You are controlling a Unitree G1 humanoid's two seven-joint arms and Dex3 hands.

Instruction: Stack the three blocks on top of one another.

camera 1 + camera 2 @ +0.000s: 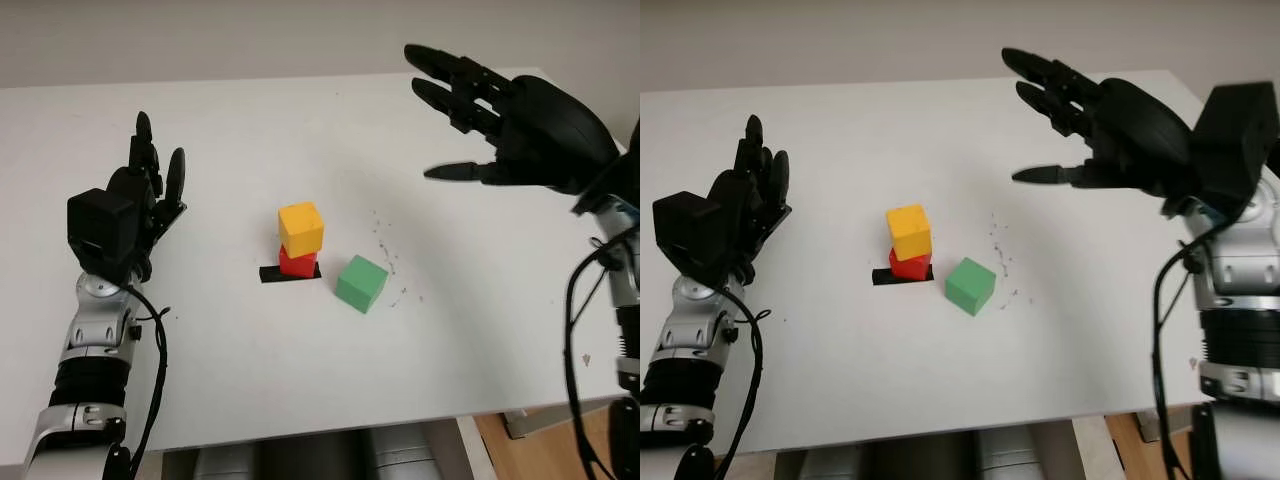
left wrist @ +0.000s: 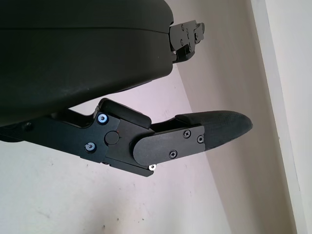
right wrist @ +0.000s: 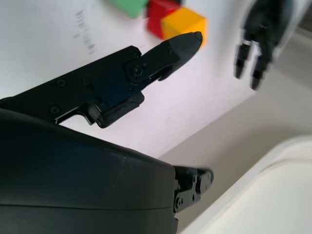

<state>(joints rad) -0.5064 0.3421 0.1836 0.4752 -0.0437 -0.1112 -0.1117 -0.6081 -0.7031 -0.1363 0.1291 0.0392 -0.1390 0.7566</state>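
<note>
A yellow block (image 1: 301, 228) stands on a red block (image 1: 296, 263), which sits on a strip of black tape (image 1: 272, 274) near the middle of the white table (image 1: 240, 380). A green block (image 1: 361, 283) lies on the table just to the right of this pair, apart from it. My right hand (image 1: 470, 110) hovers open above the table's far right, well away from the blocks. My left hand (image 1: 150, 180) is open at the table's left side. In the right wrist view the yellow block (image 3: 187, 23), red block (image 3: 160, 15) and green block (image 3: 130, 6) show past my thumb.
Small dark specks (image 1: 385, 245) dot the table right of the blocks. The table's front edge (image 1: 330, 428) runs across the bottom, with floor (image 1: 530, 450) beyond it at lower right. A pale wall (image 1: 250, 40) rises behind the far edge.
</note>
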